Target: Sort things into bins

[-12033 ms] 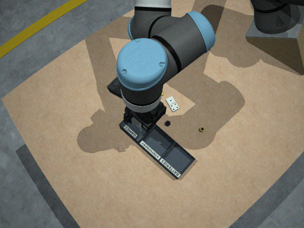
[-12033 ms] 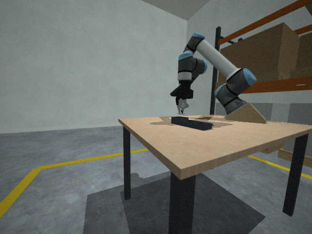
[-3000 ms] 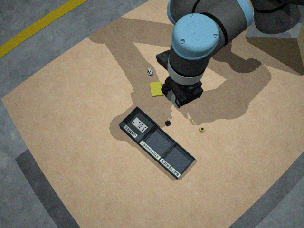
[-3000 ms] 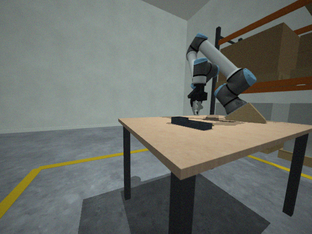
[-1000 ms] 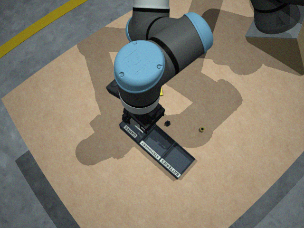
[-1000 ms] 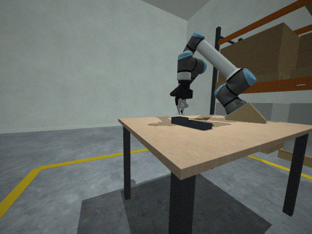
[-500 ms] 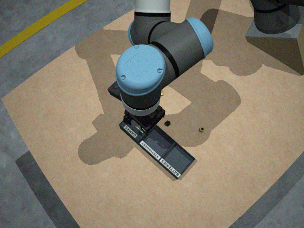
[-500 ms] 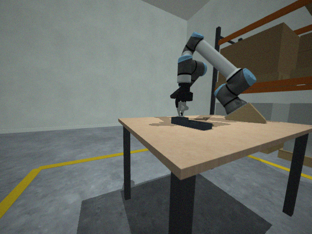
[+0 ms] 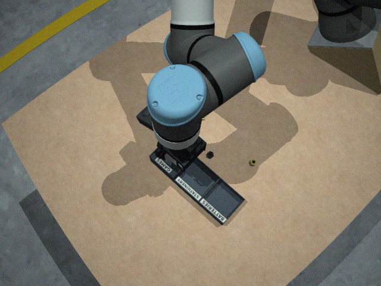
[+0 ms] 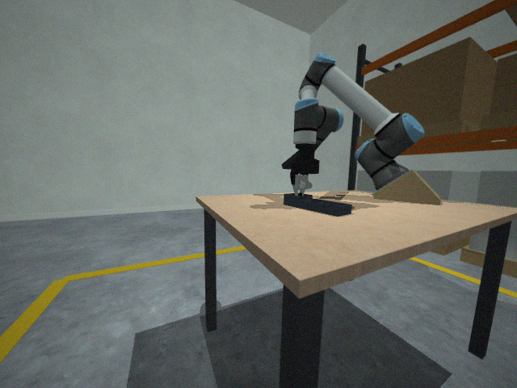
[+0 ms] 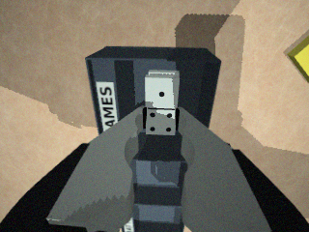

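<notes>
Tool (image 9: 182,166) (image 10: 300,193) (image 11: 161,108) above "GAMES" label (image 9: 164,164) (image 11: 107,107)

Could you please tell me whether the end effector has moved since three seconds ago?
Yes; in the top view, the end effector has moved leftward, from beyond the bins to over the GAMES bin.
</notes>
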`<action>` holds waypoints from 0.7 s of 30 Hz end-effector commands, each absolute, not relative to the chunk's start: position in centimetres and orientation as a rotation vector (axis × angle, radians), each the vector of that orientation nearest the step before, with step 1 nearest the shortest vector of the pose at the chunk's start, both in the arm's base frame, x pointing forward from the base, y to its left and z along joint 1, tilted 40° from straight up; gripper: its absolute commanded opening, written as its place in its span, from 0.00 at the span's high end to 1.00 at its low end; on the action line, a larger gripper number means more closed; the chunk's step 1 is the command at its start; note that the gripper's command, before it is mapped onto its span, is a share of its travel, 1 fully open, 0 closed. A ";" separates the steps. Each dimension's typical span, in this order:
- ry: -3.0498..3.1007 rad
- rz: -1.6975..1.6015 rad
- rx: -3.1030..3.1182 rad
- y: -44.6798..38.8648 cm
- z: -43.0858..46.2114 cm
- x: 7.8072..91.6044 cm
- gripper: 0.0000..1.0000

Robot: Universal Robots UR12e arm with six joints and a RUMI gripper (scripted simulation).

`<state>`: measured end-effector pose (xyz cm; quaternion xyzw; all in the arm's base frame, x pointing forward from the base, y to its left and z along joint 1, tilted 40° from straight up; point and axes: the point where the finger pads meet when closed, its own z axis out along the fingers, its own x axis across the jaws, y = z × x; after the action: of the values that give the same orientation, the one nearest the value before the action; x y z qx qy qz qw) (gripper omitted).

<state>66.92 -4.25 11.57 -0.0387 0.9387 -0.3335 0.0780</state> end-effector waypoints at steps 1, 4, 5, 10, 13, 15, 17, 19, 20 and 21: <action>2.810 -0.998 -0.116 -4.4 11.4 67.0 1.00; 2.810 -0.998 -0.116 -4.4 11.4 66.9 1.00; 2.810 -0.998 -0.116 -4.4 11.4 66.9 1.00; 2.810 -0.998 -0.116 -4.4 11.4 66.9 1.00; 2.810 -0.998 -0.116 -4.4 11.4 66.9 1.00; 2.810 -0.998 -0.116 -4.4 11.4 66.9 0.81; 2.810 -0.998 -0.116 -4.4 11.4 66.9 0.81; 2.810 -0.998 -0.116 -4.4 11.4 66.9 0.81; 2.810 -0.998 -0.116 -4.4 11.4 66.9 0.81; 2.810 -0.998 -0.116 -4.4 11.4 66.9 0.81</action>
<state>66.84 -4.43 11.32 -0.0388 0.9387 -0.3335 0.0782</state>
